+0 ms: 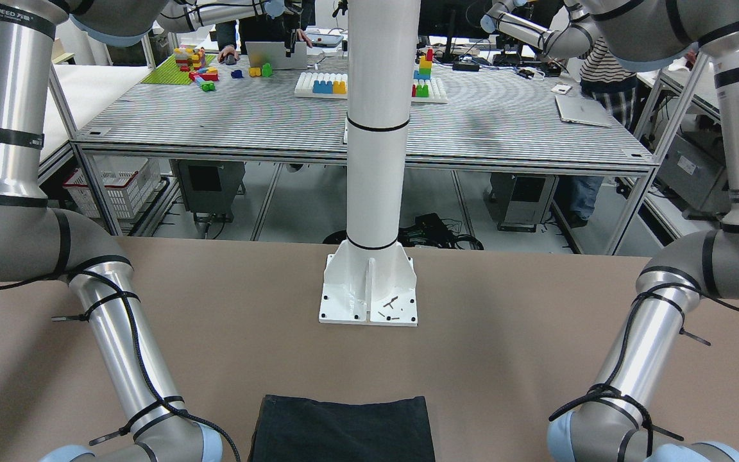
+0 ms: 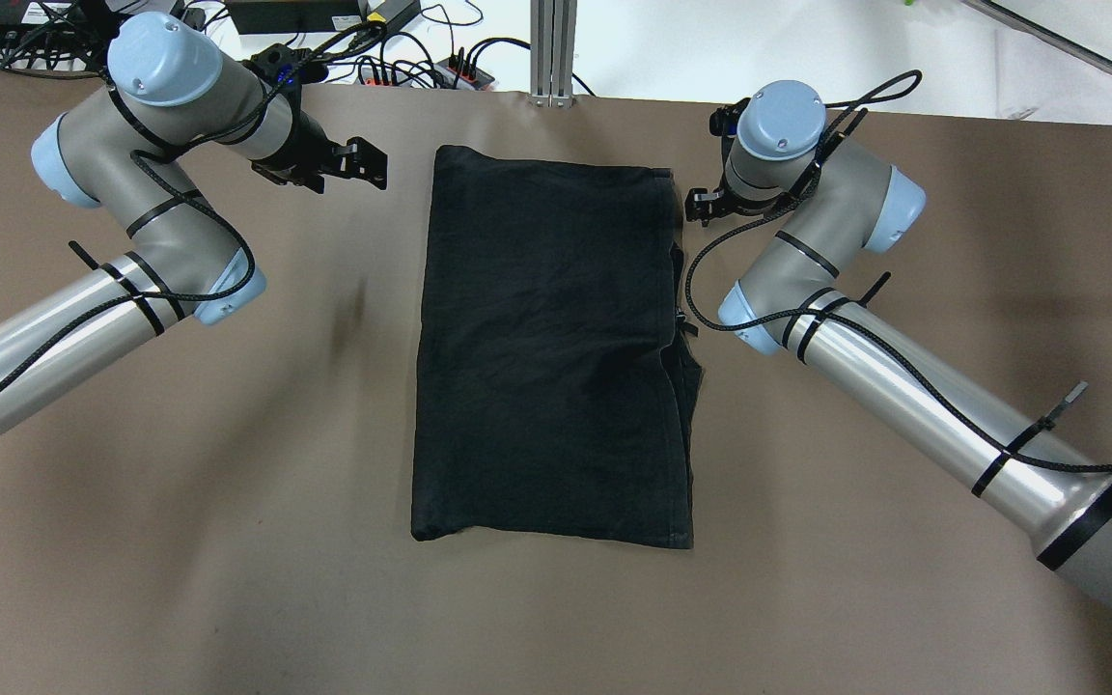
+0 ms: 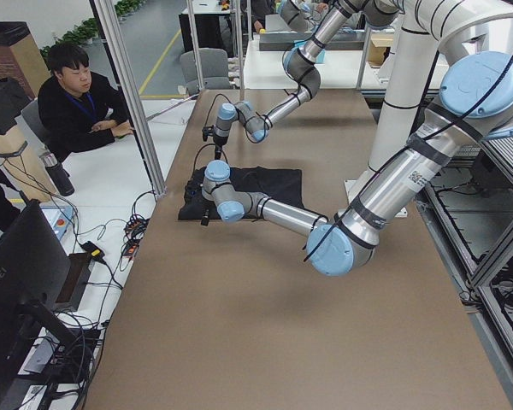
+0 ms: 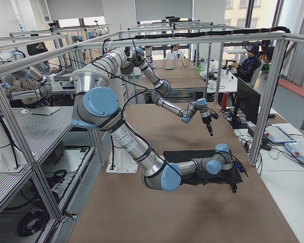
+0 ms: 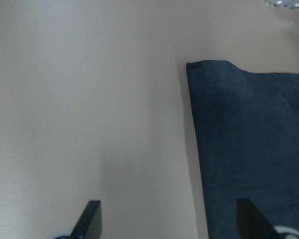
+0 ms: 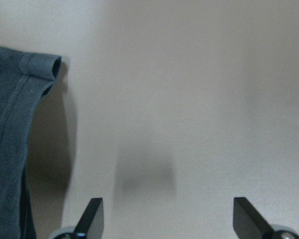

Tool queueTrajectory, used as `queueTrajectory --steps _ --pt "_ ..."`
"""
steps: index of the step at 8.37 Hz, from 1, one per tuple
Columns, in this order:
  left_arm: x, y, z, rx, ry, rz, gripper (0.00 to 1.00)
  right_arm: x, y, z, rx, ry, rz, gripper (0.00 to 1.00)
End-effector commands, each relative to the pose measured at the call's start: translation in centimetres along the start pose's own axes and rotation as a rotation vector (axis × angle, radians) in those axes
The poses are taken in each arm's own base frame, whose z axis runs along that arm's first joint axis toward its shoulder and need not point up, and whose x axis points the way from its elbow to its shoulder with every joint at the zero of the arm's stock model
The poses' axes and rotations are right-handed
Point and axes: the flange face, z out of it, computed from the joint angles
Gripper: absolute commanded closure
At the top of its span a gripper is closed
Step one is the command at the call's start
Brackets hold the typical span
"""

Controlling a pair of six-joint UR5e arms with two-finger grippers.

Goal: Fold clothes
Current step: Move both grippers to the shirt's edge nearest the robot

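Overhead exterior: left pincer (image 2: 371,166) and right pincer (image 2: 697,207) gape wide and empty beside the garment (image 2: 546,347) top corners, upper centre; best to pinch both corners level, then fold evenly.

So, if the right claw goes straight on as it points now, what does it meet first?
Most likely the bare table: the right claw points down beside the clothes, not over them.

Seeing plain matte charcoal-black on clothes (image 2: 551,347), bluer-grey in wrist cams. Flat taupe-brown across worktop (image 2: 228,579). Silver on arms (image 2: 54,328) w/ pale-blue joint caps, black cables & straps. Black on left gripper (image 2: 368,166), right gripper (image 2: 699,207) too. Gloss white on centre column (image 1: 379,160); multicoloured blocks (image 1: 196,64) on grey-striped bench (image 1: 247,122) behind.
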Motion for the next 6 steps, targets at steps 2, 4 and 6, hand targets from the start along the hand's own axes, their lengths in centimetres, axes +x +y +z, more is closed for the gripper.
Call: queueTrajectory --steps 2,4,6 --pt "-1.0 1.1 -0.7 0.006 0.009 -0.004 0.05 -1.0 -0.2 -3.9 0.016 -0.067 0.050 0.08" --pt "-1.2 2.2 -1.8 0.012 0.024 -0.007 0.05 0.0 3.4 -6.4 0.038 -0.130 0.236 0.09" --pt "-0.9 4.6 -2.7 0.008 0.051 -0.087 0.05 -2.2 7.9 -8.0 0.012 -0.202 0.423 0.09"
